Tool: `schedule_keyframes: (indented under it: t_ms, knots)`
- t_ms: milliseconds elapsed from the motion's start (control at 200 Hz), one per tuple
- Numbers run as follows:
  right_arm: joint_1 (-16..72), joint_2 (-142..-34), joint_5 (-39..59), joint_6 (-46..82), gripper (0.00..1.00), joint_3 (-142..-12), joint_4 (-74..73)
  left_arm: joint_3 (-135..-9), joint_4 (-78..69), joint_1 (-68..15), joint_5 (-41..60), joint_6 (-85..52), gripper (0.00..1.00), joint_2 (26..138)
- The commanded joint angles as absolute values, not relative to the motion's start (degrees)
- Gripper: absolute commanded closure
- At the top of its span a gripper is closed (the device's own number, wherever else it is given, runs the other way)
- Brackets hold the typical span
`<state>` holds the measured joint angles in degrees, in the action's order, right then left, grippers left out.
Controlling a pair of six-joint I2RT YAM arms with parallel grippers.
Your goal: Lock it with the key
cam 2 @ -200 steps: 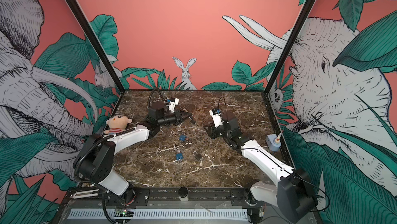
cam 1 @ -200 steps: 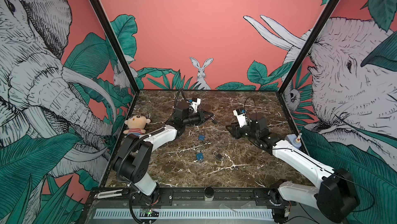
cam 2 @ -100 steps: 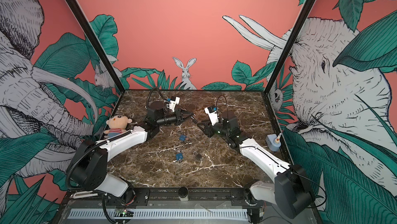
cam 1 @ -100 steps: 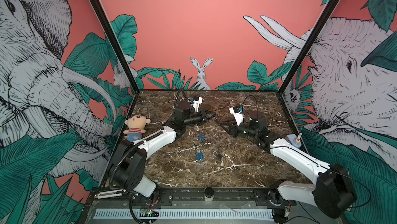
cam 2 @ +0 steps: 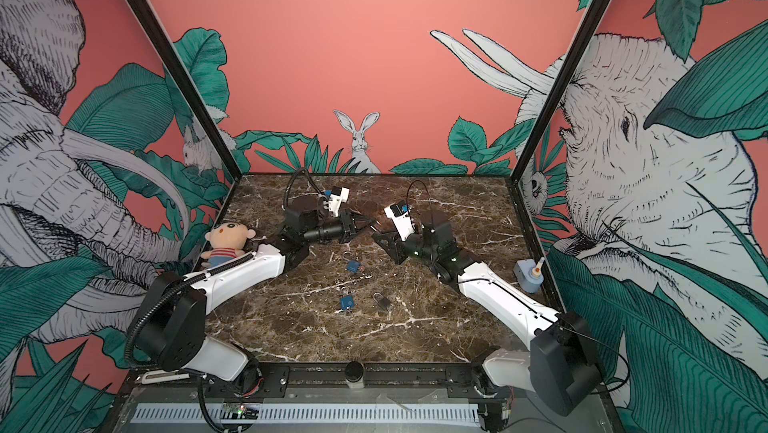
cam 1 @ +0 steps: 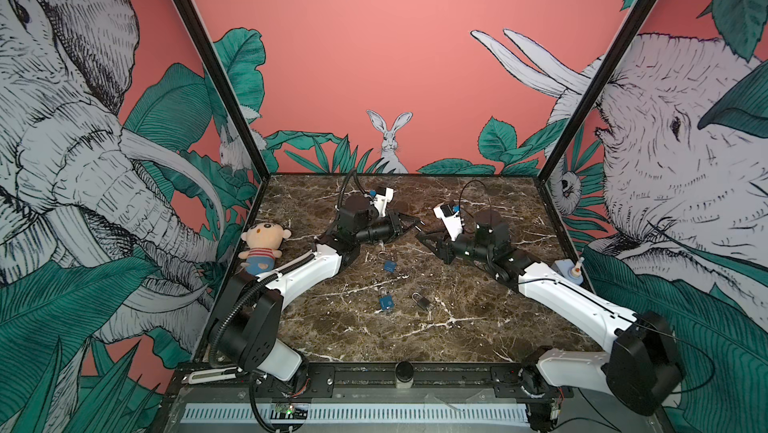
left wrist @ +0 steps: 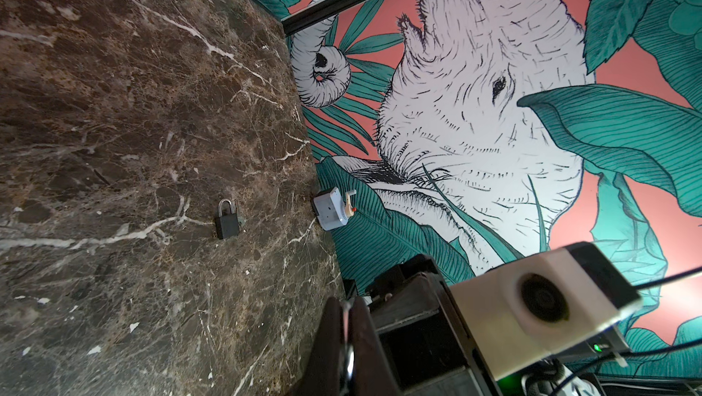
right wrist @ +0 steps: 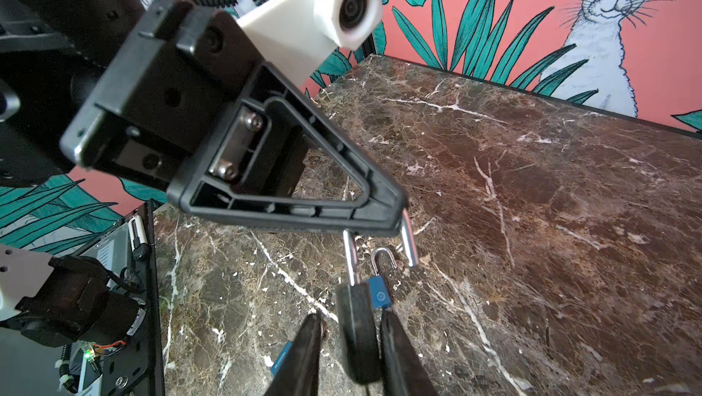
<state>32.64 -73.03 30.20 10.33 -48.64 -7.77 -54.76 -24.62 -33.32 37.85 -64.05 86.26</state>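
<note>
A black padlock [right wrist: 359, 331] hangs in mid-air by its open silver shackle [right wrist: 409, 246], one leg of which is free. My left gripper [right wrist: 393, 217] [left wrist: 347, 305] is shut on the top of that shackle. My right gripper [right wrist: 351, 318] faces it with its fingers on either side of the padlock body. One finger is against the body and a gap shows at the other. In both top views the two grippers [cam 1: 417, 224] [cam 2: 376, 236] meet tip to tip above the back middle of the table. I can make out no key.
On the marble table [cam 1: 478, 318] lie two blue padlocks [cam 1: 389, 267] [cam 1: 385, 303] and a small black padlock [cam 1: 420, 301] [left wrist: 227, 219]. A plush doll [cam 1: 262, 246] sits at the left wall and a light blue device [cam 1: 566, 271] at the right wall.
My right gripper has swung left to meet the left gripper, and its jaws have narrowed around the padlock body. The left gripper has hardly moved.
</note>
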Motion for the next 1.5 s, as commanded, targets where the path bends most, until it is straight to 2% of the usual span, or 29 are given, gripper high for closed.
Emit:
schedule_keyframes:
  t_ms: [0,150,350,640,680,700,855,1060,1380,1495]
  knots:
    - [33.1,-73.6,29.6,9.5,0.72,-50.3,-8.1,-56.2,-26.5,-33.6,37.5,-64.9,1.0,83.2]
    - [33.1,-73.9,29.3,9.6,0.77,-50.6,-8.3,-56.3,-26.6,-33.6,37.4,-64.9,1.0,82.8]
    - [33.1,-74.4,28.9,9.8,1.0,-51.4,-7.8,-56.2,-26.6,-33.6,37.2,-64.8,1.0,82.9]
    - [33.1,-73.7,28.2,9.2,1.0,-52.5,-4.2,-56.6,-23.2,-33.6,35.0,-61.6,1.0,81.8]
    - [33.1,-73.4,28.1,8.8,1.0,-52.8,-2.9,-57.0,-20.6,-33.4,32.9,-59.2,0.84,81.0]
    - [33.2,-73.2,28.2,8.5,1.0,-52.9,-2.1,-57.4,-18.8,-33.3,32.2,-57.7,0.8,80.6]
    - [33.2,-71.2,28.4,7.1,1.0,-53.2,3.2,-60.8,-2.7,-32.8,25.4,-44.4,0.75,77.2]
    - [33.9,-69.8,30.6,6.1,1.0,-53.2,8.8,-59.7,-0.4,-32.7,26.3,-35.0,0.59,75.8]
    - [35.2,-71.3,36.2,6.0,1.0,-55.7,13.1,-59.3,-7.6,-32.7,39.7,-33.4,0.57,79.8]
    - [35.2,-71.9,36.6,6.5,1.0,-56.2,12.7,-60.3,-8.8,-32.7,43.6,-35.0,0.6,82.8]
